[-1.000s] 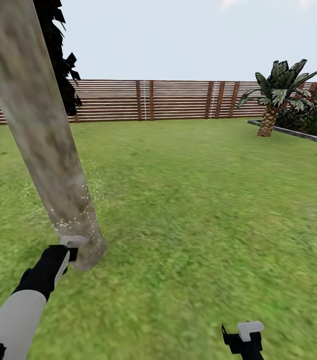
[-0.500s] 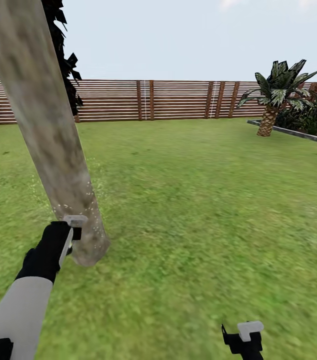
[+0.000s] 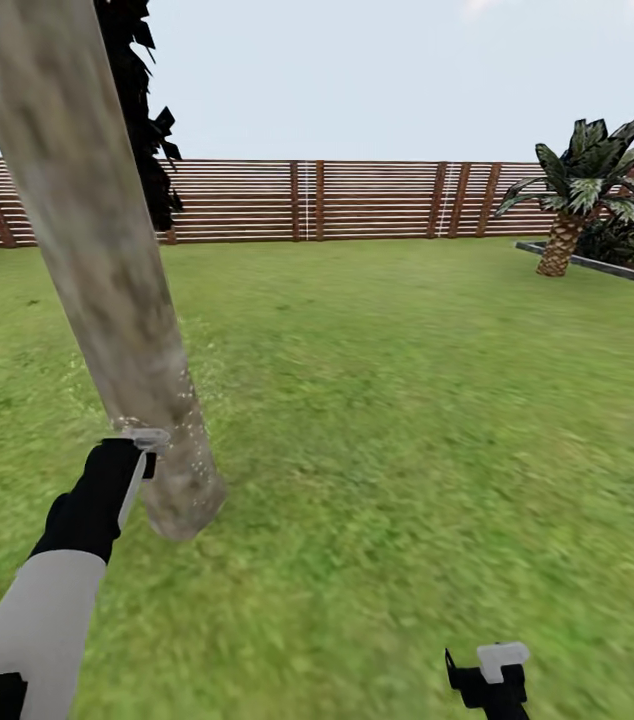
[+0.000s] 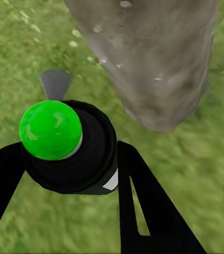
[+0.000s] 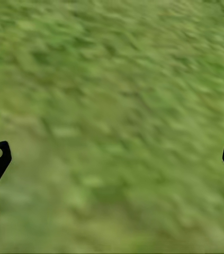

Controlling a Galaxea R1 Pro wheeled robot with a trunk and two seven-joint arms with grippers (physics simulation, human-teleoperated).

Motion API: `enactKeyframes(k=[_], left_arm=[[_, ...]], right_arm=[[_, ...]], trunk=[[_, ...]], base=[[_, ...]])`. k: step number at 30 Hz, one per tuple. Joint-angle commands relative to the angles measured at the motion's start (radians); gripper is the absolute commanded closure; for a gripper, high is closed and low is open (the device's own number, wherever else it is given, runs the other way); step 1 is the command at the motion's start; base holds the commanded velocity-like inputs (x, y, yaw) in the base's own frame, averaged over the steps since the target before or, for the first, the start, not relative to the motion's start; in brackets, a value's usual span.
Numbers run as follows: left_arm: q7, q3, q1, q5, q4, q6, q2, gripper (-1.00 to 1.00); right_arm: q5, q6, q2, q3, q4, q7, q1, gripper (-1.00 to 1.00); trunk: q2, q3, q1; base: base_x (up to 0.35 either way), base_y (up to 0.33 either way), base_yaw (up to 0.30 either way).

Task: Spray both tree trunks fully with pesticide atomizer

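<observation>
Clearly the left gripper point(image 4: 72, 159) is clamped round the pesticide atomizer point(image 4: 69, 145), lower left of frame, beside the tree trunk point(image 3: 107, 290). It looks light, rigid, slick; the body is the best hold. The right gripper point(image 5: 112, 153) hangs spread, empty.

Tree trunk point(image 3: 87, 250) top cut off; palm point(image 3: 582, 190) clipped at edge.

Green lawn point(image 3: 407, 400); tree trunk point(image 3: 107, 290), palm point(image 3: 577, 200) rooted.
</observation>
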Motion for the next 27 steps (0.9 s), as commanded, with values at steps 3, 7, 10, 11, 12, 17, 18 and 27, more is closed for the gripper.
enactKeyframes(k=[3, 7, 10, 11, 12, 17, 18, 27], left_arm=[[-0.003, 0.000, 0.002, -0.001, 0.001, 0.000, -0.001, 1.00], [-0.003, 0.000, 0.013, -0.001, 0.007, -0.001, -0.001, 1.00], [-0.003, 0.000, 0.016, -0.001, 0.008, -0.001, -0.001, 1.00], [-0.003, 0.000, 0.016, -0.001, 0.008, -0.001, -0.001, 1.00], [-0.003, 0.000, 0.016, -0.001, 0.007, -0.001, -0.001, 1.00], [-0.003, 0.001, 0.016, -0.001, 0.000, -0.001, -0.001, 1.00], [-0.003, 0.001, 0.016, 0.000, 0.002, -0.001, -0.001, 1.00], [-0.006, 0.001, 0.047, 0.001, 0.041, -0.067, -0.047, 1.00]], right_arm=[[0.000, 0.000, 0.000, 0.000, 0.000, 0.000, -0.001, -1.00], [0.000, 0.001, 0.000, 0.000, 0.000, 0.000, -0.001, -1.00], [0.000, 0.000, 0.001, 0.000, 0.000, 0.000, -0.001, -1.00], [0.000, 0.000, 0.001, 0.000, 0.000, 0.000, 0.000, -1.00], [0.000, 0.000, 0.001, 0.000, 0.000, 0.000, 0.000, -1.00], [0.000, 0.000, 0.001, 0.000, 0.000, 0.000, -0.001, -1.00], [0.000, 0.001, 0.001, 0.000, 0.000, 0.000, -0.001, -1.00], [0.000, 0.001, 0.001, 0.000, 0.000, 0.000, 0.000, -1.00]], trunk=[[0.000, 0.000, 0.000], [0.000, 0.000, 0.000], [0.000, 0.000, 0.000], [0.000, 0.000, 0.000], [0.000, 0.000, 0.000], [0.000, 0.000, 0.000], [0.000, 0.000, 0.000], [0.000, 0.000, 0.000]], base=[[0.285, -0.148, 0.000], [0.204, -0.198, 0.000], [0.026, -0.265, 0.000], [0.004, -0.271, 0.000], [0.002, -0.272, 0.000], [0.000, -0.273, 0.147], [0.000, -0.273, 0.267], [0.165, -0.197, 0.276]])
